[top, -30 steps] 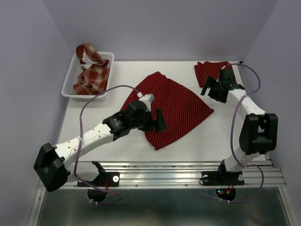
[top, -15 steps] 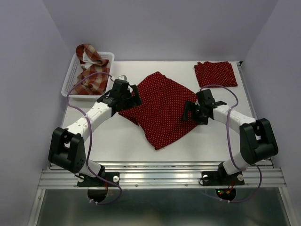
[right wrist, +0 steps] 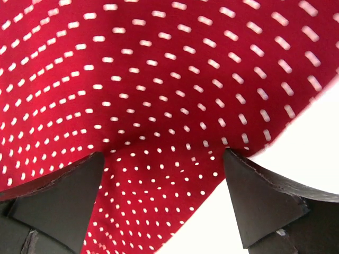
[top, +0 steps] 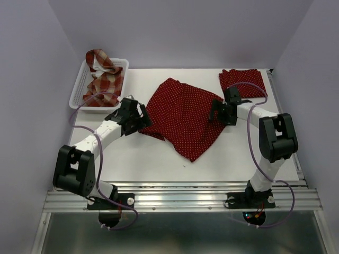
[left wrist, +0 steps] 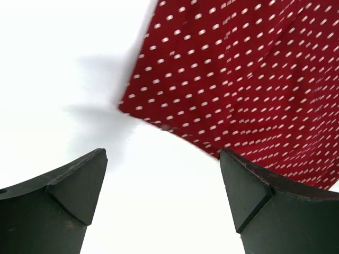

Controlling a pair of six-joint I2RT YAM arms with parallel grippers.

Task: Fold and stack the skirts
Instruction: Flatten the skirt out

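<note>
Lying spread across the frame's middle, a dotted skirt is being flanked by both arms, seemingly so opposite edges can be taken for folding. The left gripper is being held low beside its left edge, jaws parted, empty. The right gripper (likewise gaping) is being poised over the right edge. A folded skirt is lying upper right; the plaid skirt, in the basket upper left.
</note>
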